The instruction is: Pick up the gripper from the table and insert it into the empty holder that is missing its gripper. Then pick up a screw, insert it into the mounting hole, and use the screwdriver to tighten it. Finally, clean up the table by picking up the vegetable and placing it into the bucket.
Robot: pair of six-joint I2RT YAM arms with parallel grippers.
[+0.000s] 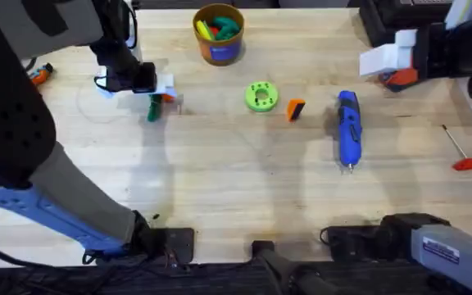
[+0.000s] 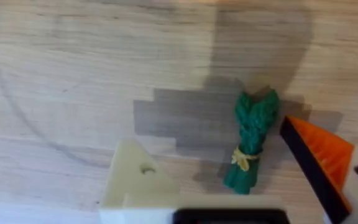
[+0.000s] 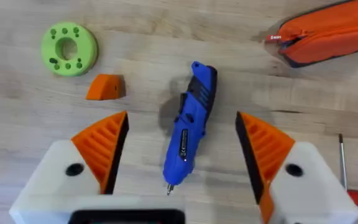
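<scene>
Right gripper (image 3: pixel 182 162) hanging wide open over screwdriver (image 3: pixel 189 127), blue body lying between its orange pads, bit pointing toward arm bases. Orange gripper piece (image 3: pixel 106 87) lying on worktop (image 1: pixel 220 180) beside lime disc (image 3: pixel 69 48), nearer right arm. Left gripper (image 2: pixel 229 186) hovering open over vegetable (image 2: pixel 252 140), which is lying near bucket (image 1: pixel 219 34); one left finger missing its orange pad, bare white holder (image 2: pixel 135 180) showing. Screws too small to make out. Red driver (image 1: pixel 464 152) lying far right.
</scene>
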